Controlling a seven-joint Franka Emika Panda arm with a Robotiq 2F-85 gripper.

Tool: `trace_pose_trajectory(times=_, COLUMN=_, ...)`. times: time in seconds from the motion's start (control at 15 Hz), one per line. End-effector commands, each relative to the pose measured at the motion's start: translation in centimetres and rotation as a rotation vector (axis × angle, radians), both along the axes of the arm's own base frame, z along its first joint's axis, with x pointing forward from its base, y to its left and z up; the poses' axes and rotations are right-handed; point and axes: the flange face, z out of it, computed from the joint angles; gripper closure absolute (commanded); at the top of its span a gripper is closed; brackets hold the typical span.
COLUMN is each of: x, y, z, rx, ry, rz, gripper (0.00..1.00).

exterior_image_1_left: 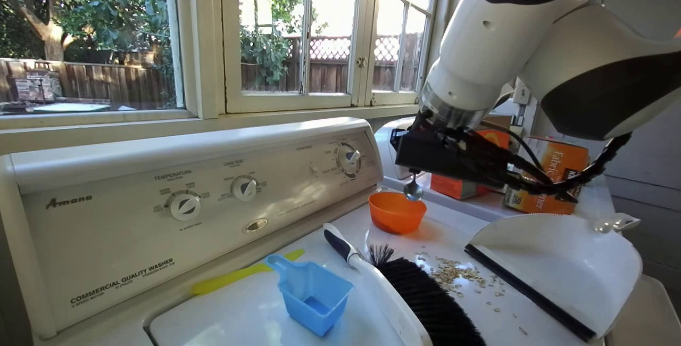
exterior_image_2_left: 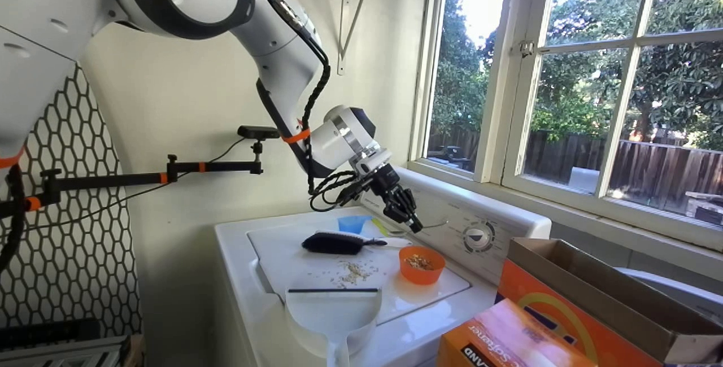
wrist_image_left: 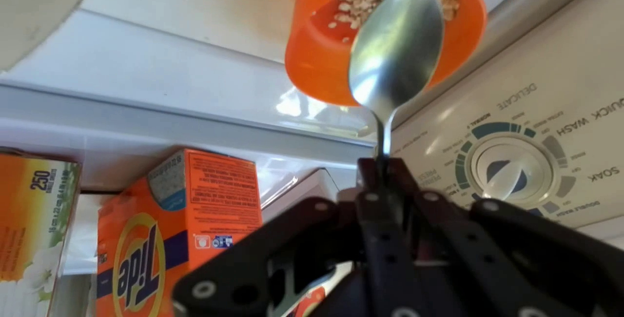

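The pincer (wrist_image_left: 382, 170) is clamped on the handle of a spoon (wrist_image_left: 397, 46), its fingers pressed nearly together, likely because the metal there is slim; the rounded end juts past the fingertips, a hold that leaves that end free. Below the pincer, near the rounded end yet not touching it, an orange bowl (wrist_image_left: 317, 73) holds flakes (wrist_image_left: 358, 2), its wall gathering them. Lower than the pincer and farther off, loose flakes (exterior_image_1_left: 455, 277) lie scattered on the washing machine (exterior_image_1_left: 213, 324), between a brush (exterior_image_1_left: 431, 298) and a dustpan (exterior_image_1_left: 574, 266). The brush rests with its bristles alongside them, and the dustpan's dark lip faces them, presumably laid flat so that loose bits can pass over it. On the far side of the brush from the pincer, a blue scoop (exterior_image_1_left: 314, 293) sits mouth up, seemingly steadied by its flat base. Toward the pincer's opposite side, past the washing machine's edge, a detergent box (wrist_image_left: 222, 205) and a softener box (exterior_image_1_left: 569, 157) sit away from the spoon, perhaps stored there.
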Motion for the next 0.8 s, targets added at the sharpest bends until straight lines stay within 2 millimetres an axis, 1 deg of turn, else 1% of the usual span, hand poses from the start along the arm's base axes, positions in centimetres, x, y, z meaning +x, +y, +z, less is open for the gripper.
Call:
trace_pose_trajectory(times=0.0, x=-2.3, y=-1.3, z=0.2, rx=0.071, ry=0.076, rz=0.033, gripper=0.98)
trace_pose_trajectory(times=0.4, x=-4.2, y=-2.8, z=-1.1, rx=0.168, ry=0.179, rz=0.03, gripper=0.98)
trace_pose_trajectory(times=0.53, x=-4.5, y=-3.4, z=-1.9, rx=0.206, ry=0.207, rz=0.005, gripper=0.98)
trace_pose_trajectory(times=0.73, x=-4.3, y=-4.4, z=-3.1, rx=0.255, ry=0.23, rz=-0.049, gripper=0.98)
